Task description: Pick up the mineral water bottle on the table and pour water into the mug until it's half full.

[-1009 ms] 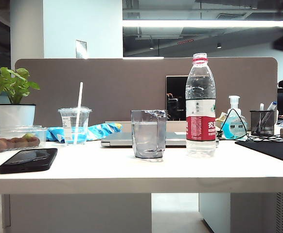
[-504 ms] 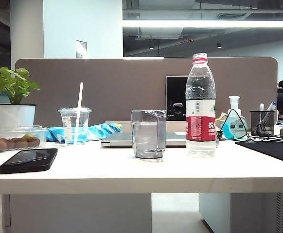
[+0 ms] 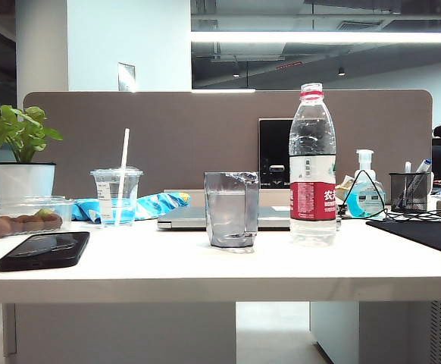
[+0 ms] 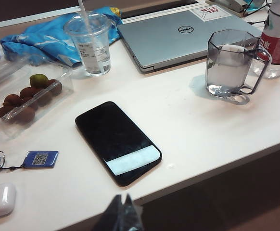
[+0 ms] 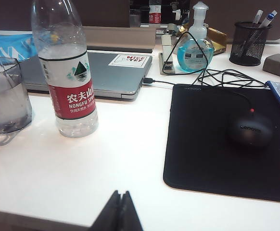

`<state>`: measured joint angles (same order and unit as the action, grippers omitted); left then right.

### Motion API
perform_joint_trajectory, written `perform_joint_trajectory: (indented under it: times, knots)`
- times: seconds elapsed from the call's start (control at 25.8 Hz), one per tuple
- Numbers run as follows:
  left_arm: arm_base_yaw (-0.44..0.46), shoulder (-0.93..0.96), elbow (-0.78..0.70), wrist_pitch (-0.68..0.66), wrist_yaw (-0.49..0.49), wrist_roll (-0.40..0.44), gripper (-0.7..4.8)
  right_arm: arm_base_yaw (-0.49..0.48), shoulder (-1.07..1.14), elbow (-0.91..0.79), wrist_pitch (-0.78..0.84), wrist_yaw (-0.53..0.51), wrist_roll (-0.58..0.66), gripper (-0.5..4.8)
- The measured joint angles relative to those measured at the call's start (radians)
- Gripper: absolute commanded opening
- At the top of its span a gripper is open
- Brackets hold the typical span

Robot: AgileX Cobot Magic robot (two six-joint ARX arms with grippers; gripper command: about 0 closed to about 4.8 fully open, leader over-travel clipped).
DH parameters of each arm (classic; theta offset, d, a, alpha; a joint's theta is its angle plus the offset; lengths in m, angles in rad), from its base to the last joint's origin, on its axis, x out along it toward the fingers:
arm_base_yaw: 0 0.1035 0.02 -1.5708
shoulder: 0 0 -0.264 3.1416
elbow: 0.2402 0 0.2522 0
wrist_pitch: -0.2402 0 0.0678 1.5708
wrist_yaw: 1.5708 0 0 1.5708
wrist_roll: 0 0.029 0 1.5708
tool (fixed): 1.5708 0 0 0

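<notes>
Left end effector [image 4: 122,211]: hovering clenched and empty off the bench's near edge, fingertips pressing together just short of the black smartphone [image 4: 117,141].
Right end effector [image 5: 119,209]: likewise pinching shut on nothing, sitting low at the front edge of the bench [image 5: 106,163].
Mineral water bottle [image 5: 65,72]: standing upright, just beside the mug [image 5: 6,101]; the two are not touching.
Mug: holding water roughly halfway up.
In the way: nothing is lying between either end effector and the bottle.
Surroundings: a silver Dell laptop [image 4: 178,36] is lying closed behind both; a lidded plastic cup with a straw [image 4: 91,42] is standing further along.
Left wrist but not right: key tag [image 4: 40,159], fruit tray [image 4: 24,94].
Right wrist but not left: Lenovo mouse [image 5: 250,129] resting on a black pad [image 5: 212,144].
Cut off: bottle cap in both wrist views.
Exterior view: showing neither arm.
</notes>
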<state>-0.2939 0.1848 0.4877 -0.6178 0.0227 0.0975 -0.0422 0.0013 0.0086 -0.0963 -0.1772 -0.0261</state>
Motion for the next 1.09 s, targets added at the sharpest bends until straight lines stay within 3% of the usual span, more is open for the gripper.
perform_joint_trajectory:
  times: [0.35, 0.54, 0.62, 0.74, 0.93, 1.09]
  knots:
    - [0.017, -0.064, -0.002, 0.012, 0.012, -0.009, -0.02, 0.000, 0.000, 0.000, 0.000, 0.000, 0.000, -0.05]
    - [0.132, -0.177, -0.151, 0.183, 0.253, -0.105, -0.02, 0.000, 0.000, 0.000, 0.000, 0.000, 0.000, -0.05]
    - [0.145, -0.176, -0.226, 0.270, 0.327, -0.206, -0.02, 0.000, 0.000, 0.000, 0.000, 0.000, 0.000, -0.05]
    - [0.145, -0.178, -0.277, 0.318, 0.334, -0.267, -0.02, 0.000, 0.000, 0.000, 0.000, 0.000, 0.000, -0.05]
    - [0.145, -0.178, -0.356, 0.414, 0.308, -0.259, -0.02, 0.000, 0.000, 0.000, 0.000, 0.000, 0.000, -0.05]
    - [0.145, -0.178, -0.423, 0.483, 0.164, -0.229, -0.02, 0.000, 0.000, 0.000, 0.000, 0.000, 0.000, -0.05]
